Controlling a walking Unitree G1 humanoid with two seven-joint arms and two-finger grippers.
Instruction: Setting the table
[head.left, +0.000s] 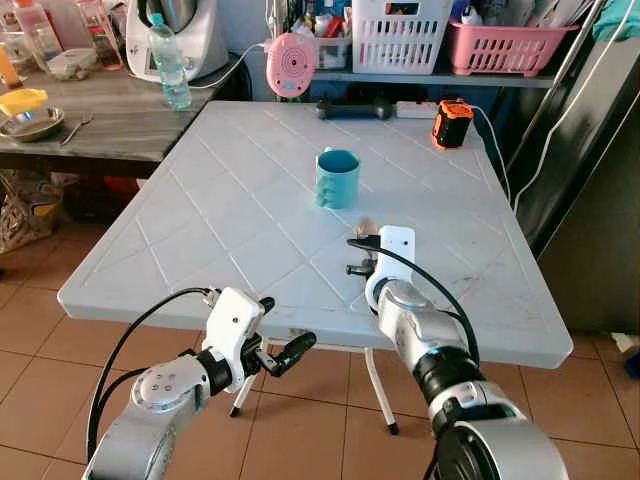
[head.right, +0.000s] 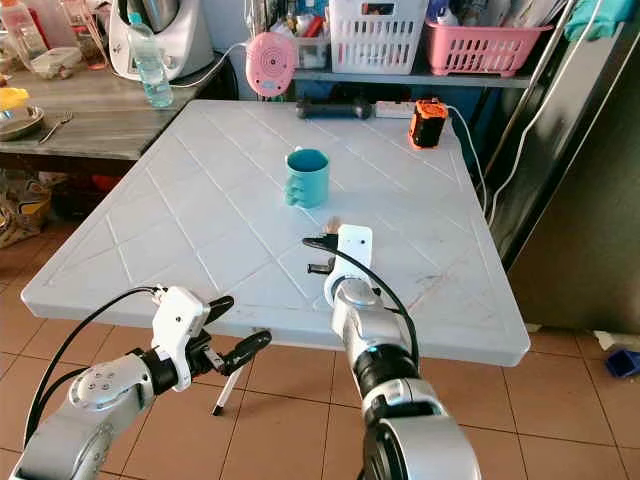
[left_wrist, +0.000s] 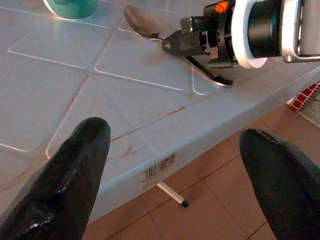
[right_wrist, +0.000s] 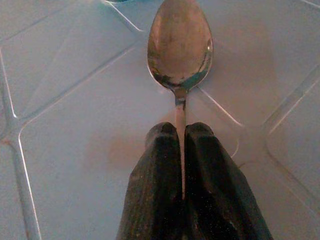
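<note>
Right hand (right_wrist: 181, 131) pinching spoon (right_wrist: 180, 47) handle, bowl ahead, apparently on table (right_wrist: 65, 125)

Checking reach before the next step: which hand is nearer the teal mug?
Right. The right hand is over the table, holding a spoon just short of the teal mug; the left hand hangs open at the table's near edge.

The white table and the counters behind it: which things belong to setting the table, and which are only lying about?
For the job:
- spoon, clamped in the right gripper
- teal mug
- white table

Lying about:
- water bottle
- pink round device
- orange and black device
- white basket
- pink basket
</note>
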